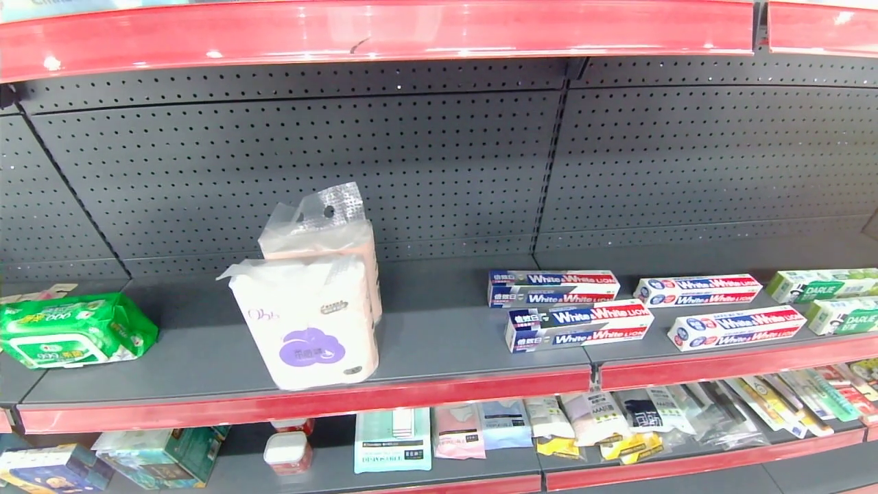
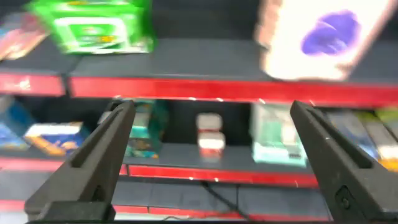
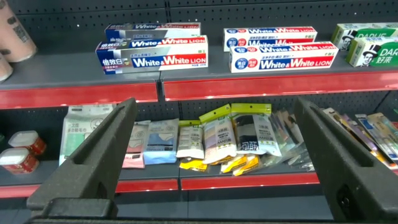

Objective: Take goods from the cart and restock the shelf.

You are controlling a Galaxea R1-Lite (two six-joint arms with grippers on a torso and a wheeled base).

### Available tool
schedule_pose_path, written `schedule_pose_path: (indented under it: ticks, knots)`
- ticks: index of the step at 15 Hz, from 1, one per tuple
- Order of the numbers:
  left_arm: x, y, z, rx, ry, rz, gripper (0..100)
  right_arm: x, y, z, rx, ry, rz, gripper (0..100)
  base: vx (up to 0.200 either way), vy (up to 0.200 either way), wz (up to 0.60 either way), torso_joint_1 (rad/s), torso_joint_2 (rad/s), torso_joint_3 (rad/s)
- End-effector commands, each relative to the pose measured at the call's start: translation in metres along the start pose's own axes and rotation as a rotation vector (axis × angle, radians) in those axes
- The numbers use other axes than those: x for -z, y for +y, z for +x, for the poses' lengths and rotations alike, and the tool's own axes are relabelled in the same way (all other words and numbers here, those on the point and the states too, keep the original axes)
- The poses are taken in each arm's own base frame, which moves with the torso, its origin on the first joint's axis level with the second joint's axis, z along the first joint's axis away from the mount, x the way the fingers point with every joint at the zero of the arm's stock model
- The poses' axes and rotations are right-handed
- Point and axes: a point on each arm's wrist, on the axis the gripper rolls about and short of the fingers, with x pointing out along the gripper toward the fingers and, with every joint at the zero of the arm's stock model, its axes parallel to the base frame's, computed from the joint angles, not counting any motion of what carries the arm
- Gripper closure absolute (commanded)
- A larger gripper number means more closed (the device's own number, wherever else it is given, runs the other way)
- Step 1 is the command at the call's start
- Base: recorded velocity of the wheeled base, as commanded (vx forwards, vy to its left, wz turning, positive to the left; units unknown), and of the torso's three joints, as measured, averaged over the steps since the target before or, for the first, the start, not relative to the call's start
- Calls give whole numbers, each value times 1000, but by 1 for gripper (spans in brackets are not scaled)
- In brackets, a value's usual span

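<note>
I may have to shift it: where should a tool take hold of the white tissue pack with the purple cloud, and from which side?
Probably across the two side faces of the white plastic-wrapped tissue pack with the purple cloud, mid-height, coming in from the shelf's open front. It stands upright near the edge; a pinkish pack stands close behind, blocking the rear.

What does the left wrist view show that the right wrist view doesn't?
Left wrist view only: the green wet-wipes pack on the upper shelf, and a blue-and-yellow box on the lower shelf.
Right wrist view only: the blue-and-white toothpaste boxes, white-and-red toothpaste boxes, and green toothpaste boxes.
Both: the white-lidded jars and pale teal pack on the lower shelf, plus an open gripper in front: left gripper, right gripper.
</note>
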Motion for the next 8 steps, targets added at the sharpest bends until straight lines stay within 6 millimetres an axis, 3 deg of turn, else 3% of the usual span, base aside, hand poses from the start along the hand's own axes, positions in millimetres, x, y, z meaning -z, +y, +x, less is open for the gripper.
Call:
schedule_pose_path:
  ticks: [1,4,5,6,8]
  knots:
    - [4,2,-1,-64,-31,-14,0,0,0,0,-1,1,0,0,0,0,0,0,0,0]
    - [3,-2,3,52,-89,39,0,0,0,0,-1,3,0,0,0,0,0,0,0,0]
    - [7,-7,7,257,-146,85,0,0,0,0,-1,1,0,0,0,0,0,0,0,0]
    - [6,-7,7,267,-154,79,0,0,0,0,-1,1,0,0,0,0,0,0,0,0]
    - [7,-2,8,22,-146,42,0,0,0,0,-1,1,0,0,0,0,0,0,0,0]
